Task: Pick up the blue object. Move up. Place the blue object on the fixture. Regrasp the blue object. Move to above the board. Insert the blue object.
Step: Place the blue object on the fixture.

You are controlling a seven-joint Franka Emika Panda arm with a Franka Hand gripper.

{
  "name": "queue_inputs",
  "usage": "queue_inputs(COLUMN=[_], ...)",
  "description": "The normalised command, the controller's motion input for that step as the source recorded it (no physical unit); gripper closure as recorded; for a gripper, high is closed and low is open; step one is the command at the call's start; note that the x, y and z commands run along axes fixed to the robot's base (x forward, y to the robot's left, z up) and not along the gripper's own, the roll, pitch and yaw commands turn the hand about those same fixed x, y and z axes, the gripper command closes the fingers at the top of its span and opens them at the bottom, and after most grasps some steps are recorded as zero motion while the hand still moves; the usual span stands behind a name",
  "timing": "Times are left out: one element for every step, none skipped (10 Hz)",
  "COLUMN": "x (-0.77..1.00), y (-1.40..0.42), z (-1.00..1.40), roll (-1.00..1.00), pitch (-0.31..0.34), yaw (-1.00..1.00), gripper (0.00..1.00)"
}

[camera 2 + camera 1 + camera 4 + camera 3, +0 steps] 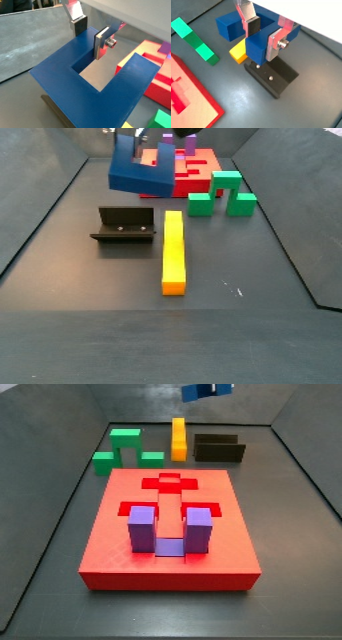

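Step in hand: the claw [264, 31] carries the blue object [261, 47] high over the desk [80, 268] — judged to be heading for the fixture [123, 227].
How to do it well: lower straight and slowly, squaring the block with the fixture before letting go — a tilted set-down would likely spoil the regrasp.
Claw state: clamped on the blue object, one prong pinched between the fingers [101, 42].
Blue object: airborne, hanging below the claw, almost above the fixture, well short of the board [120, 549].
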Motion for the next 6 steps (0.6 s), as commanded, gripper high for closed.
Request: queue_inputs(x=[0.72, 0.71, 0.65, 0.65, 0.59, 0.61], y=[0.00, 0.00, 0.00, 0.00, 0.00, 0.00], z=[0.00, 0.00, 0.00, 0.00, -0.05, -0.11], roll=[-0.71, -0.76, -0.81, -0.77, -0.71, -0.74], pitch=[0.311, 0.280, 0.223, 0.249, 0.209, 0.069], yaw=[-0.31, -0.37, -0.43, -0.42, -0.45, -0.44], gripper=[1.00, 1.00, 1.00, 1.00, 1.00, 1.00])
